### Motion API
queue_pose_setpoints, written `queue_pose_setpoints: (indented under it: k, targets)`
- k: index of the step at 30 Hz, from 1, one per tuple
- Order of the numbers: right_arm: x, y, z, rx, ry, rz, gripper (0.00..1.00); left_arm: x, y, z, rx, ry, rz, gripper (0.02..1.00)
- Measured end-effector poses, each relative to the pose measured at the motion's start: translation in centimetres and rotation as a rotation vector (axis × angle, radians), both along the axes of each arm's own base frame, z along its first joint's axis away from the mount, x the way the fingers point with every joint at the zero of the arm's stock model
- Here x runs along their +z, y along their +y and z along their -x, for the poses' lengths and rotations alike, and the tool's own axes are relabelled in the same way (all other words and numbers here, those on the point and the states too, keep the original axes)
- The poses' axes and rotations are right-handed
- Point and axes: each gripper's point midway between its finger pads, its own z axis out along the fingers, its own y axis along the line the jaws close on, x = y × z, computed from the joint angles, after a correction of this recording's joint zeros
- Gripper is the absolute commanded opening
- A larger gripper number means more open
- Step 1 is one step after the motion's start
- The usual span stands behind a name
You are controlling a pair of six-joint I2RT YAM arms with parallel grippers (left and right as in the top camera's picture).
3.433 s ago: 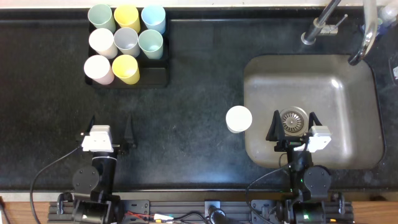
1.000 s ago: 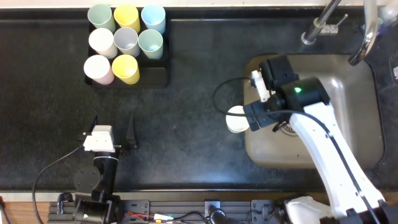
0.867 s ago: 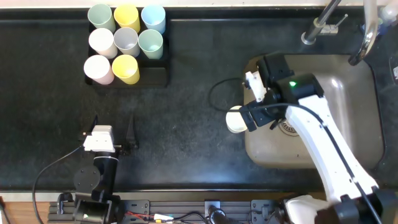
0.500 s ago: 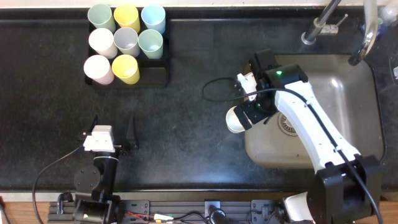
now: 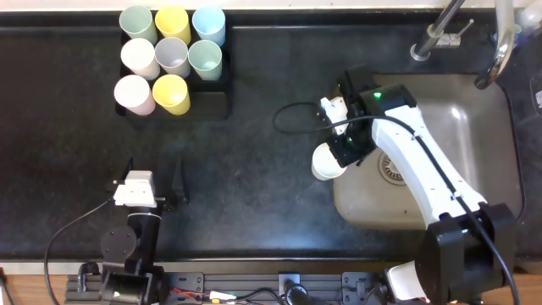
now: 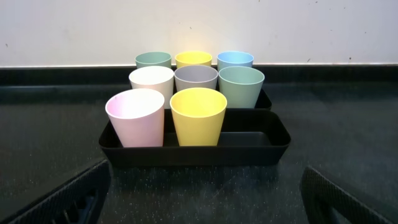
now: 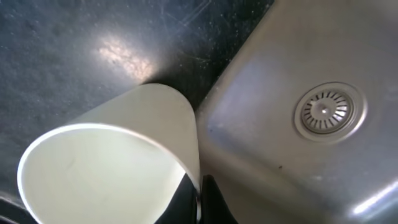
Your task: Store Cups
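A white cup (image 5: 326, 162) is tilted beside the sink's left edge, and my right gripper (image 5: 340, 153) is shut on its rim. In the right wrist view the cup (image 7: 118, 155) has its mouth turned towards the camera, with the right gripper (image 7: 198, 198) pinching the rim wall. Whether its base touches the counter I cannot tell. A black tray (image 5: 212, 105) at the back left holds several upright cups (image 5: 173, 56); its front right slot is bare. My left gripper (image 5: 152, 175) sits open near the front left, facing the tray (image 6: 249, 153) and its cups (image 6: 198, 115).
The steel sink (image 5: 461, 119) with its drain (image 7: 326, 111) lies at the right, and a faucet (image 5: 436, 34) stands behind it. A black cable (image 5: 296, 114) loops from the right arm over the dark counter (image 5: 254, 186).
The right arm swung from its rest over the sink to the white cup and shut on its rim. In the last half second the cup tipped and shifted slightly. The left arm stayed still.
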Motion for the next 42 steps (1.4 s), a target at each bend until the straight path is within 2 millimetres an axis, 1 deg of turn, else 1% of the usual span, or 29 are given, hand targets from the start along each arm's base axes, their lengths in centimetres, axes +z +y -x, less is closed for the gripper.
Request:
queue_pose_setpoints:
  k: [1,3,5,7,8,11,12,14,16,18,20,22,25,28,31,36,42]
  targets:
    - [0.5,0.1,-0.2,-0.005,-0.005,-0.001,0.042,0.0,0.0,0.0,0.0,0.0,0.0,0.996]
    - [2.2,0.5,-0.7,-0.011,-0.023,-0.007,0.045,0.0,0.0,0.0,0.0,0.0,0.0,0.998]
    - [4.8,1.3,-1.6,-0.005,-0.064,-0.022,0.045,0.0,0.0,0.0,0.0,0.0,0.0,0.998]
    - [8.0,2.7,-2.5,0.013,-0.13,-0.048,0.042,0.0,0.0,0.0,0.0,0.0,0.0,0.998]
    - [10.0,3.7,-3.0,0.03,-0.175,-0.067,0.042,0.0,0.0,0.0,0.0,0.0,0.0,0.998]
    - [15.3,6.9,-3.9,0.091,-0.288,-0.131,0.042,0.0,0.0,0.0,0.0,0.0,0.0,0.998]
    - [16.7,7.9,-4.1,0.106,-0.313,-0.151,0.042,0.0,0.0,0.0,0.0,0.0,0.0,0.998]
    - [18.9,10.2,-4.9,0.14,-0.352,-0.183,0.042,0.0,0.0,0.0,0.0,0.001,0.0,0.998]
    - [20.1,12.6,-6.4,0.168,-0.378,-0.209,0.042,0.0,0.0,0.0,0.0,0.001,0.0,0.998]
    - [20.1,15.0,-8.2,0.193,-0.401,-0.222,0.042,0.0,0.0,0.0,0.0,0.0,0.0,0.998]
    - [18.7,17.2,-9.9,0.218,-0.405,-0.22,0.045,0.0,0.0,0.0,0.0,0.0,0.0,0.998]
    - [16.7,19.0,-10.8,0.243,-0.391,-0.207,0.042,0.0,0.0,0.0,0.0,0.0,0.0,0.998]
    - [13.4,21.5,-11.2,0.283,-0.351,-0.186,0.042,0.0,0.0,0.0,0.0,0.0,0.0,0.998]
    - [11.4,23.2,-11.1,0.312,-0.331,-0.177,0.042,0.0,0.0,0.0,0.0,0.0,0.0,0.998]
    - [10.7,24.3,-11.1,0.329,-0.338,-0.184,0.042,0.0,0.0,0.0,0.0,0.0,0.0,0.998]
    - [10.4,24.6,-11.7,0.328,-0.35,-0.187,0.045,0.0,0.0,0.0,0.0,0.0,0.0,0.998]
    - [8.1,24.8,-12.4,0.325,-0.326,-0.158,0.042,0.0,0.0,0.0,0.0,0.0,0.0,0.998]
